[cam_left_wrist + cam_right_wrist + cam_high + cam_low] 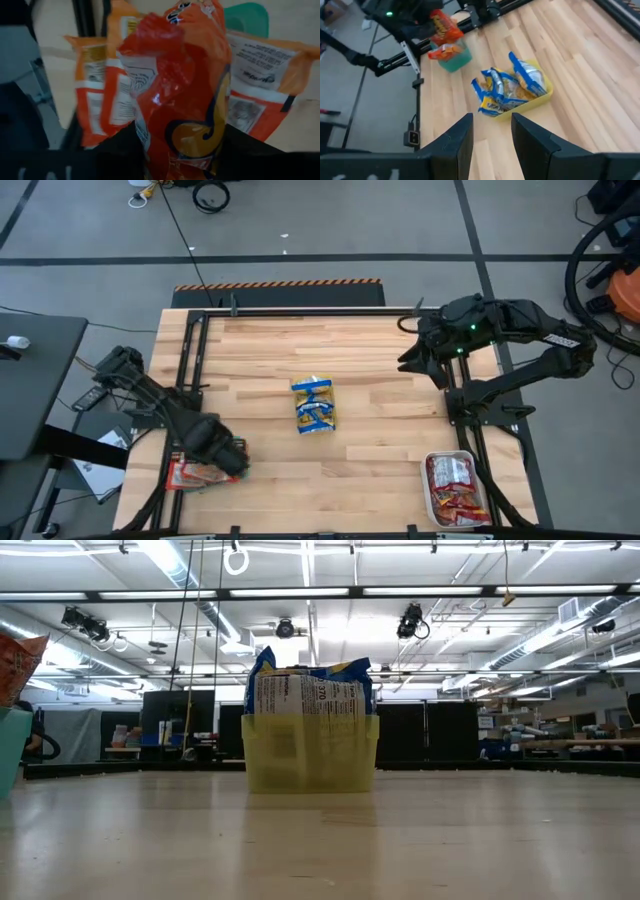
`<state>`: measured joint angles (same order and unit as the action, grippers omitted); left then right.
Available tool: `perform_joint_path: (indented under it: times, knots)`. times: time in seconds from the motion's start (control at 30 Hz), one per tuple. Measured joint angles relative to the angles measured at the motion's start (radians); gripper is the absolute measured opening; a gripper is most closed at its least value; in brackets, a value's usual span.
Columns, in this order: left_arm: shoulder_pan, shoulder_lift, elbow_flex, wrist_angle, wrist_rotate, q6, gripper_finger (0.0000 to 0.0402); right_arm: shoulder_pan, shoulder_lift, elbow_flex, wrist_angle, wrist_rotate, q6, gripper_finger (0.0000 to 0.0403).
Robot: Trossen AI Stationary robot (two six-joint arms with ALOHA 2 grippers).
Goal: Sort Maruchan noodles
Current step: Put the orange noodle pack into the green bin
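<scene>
Yellow tray [310,752] of blue packets [314,404] mid-table

I see a grey concrete floor [330,230] crossed by dark lines around the wooden tabletop [380,370], with bright ceiling strip lights [300,592] overhead.

orange-red packet [185,95], blue-and-yellow packets [314,404], yellow tray [310,755]

Robotics lab: grey floor with taped lines [470,220], loose cables [175,220], ceiling strip lights [300,592], cluttered workbenches [560,745].
</scene>
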<state>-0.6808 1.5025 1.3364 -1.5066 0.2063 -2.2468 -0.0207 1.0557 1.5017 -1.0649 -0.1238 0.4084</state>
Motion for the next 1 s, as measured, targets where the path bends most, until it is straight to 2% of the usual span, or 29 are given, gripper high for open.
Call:
perform_joint_path:
  times: [0.1, 0.17, 0.23, 0.37, 0.5, 0.63, 0.7, 0.83, 0.9, 1.0]
  knots:
    - [0.055, 0.001, -0.05, 0.083, 0.04, -0.003, 0.0163, 0.03, 0.0, 0.0, -0.001, 0.0, 0.018, 0.0138]
    - [0.085, 0.001, -0.098, 0.18, 0.129, 0.024, 0.0163, 0.054, 0.0, 0.0, -0.009, 0.0, 0.037, 0.0138]
    - [0.092, 0.002, -0.146, 0.259, 0.177, 0.039, 0.0163, 0.082, 0.0, 0.0, -0.025, 0.001, 0.05, 0.0138]
    - [0.09, 0.0, -0.218, 0.299, 0.142, 0.0, 0.0163, 0.148, 0.0, 0.0, -0.053, 0.04, 0.068, 0.0138]
    - [0.091, -0.001, -0.259, 0.298, 0.05, -0.05, 0.0163, 0.208, 0.0, 0.0, -0.067, 0.096, 0.089, 0.0138]
    - [0.101, 0.001, -0.298, 0.369, 0.041, -0.034, 0.0163, 0.255, 0.0, 0.0, -0.076, 0.133, 0.102, 0.0138]
    - [0.1, 0.001, -0.299, 0.408, 0.029, 0.041, 0.0163, 0.273, 0.0, 0.0, -0.087, 0.134, 0.114, 0.0138]
    - [0.101, 0.004, -0.299, 0.517, 0.011, 0.296, 0.0172, 0.302, 0.0, 0.0, -0.092, 0.134, 0.116, 0.0138]
    - [0.102, 0.004, -0.299, 0.537, 0.014, 0.456, 0.0181, 0.309, 0.0, 0.0, -0.092, 0.134, 0.116, 0.0138]
    - [0.091, 0.004, -0.299, 0.586, 0.039, 0.785, 0.0186, 0.315, 0.0, 0.0, -0.092, 0.134, 0.117, 0.0138]
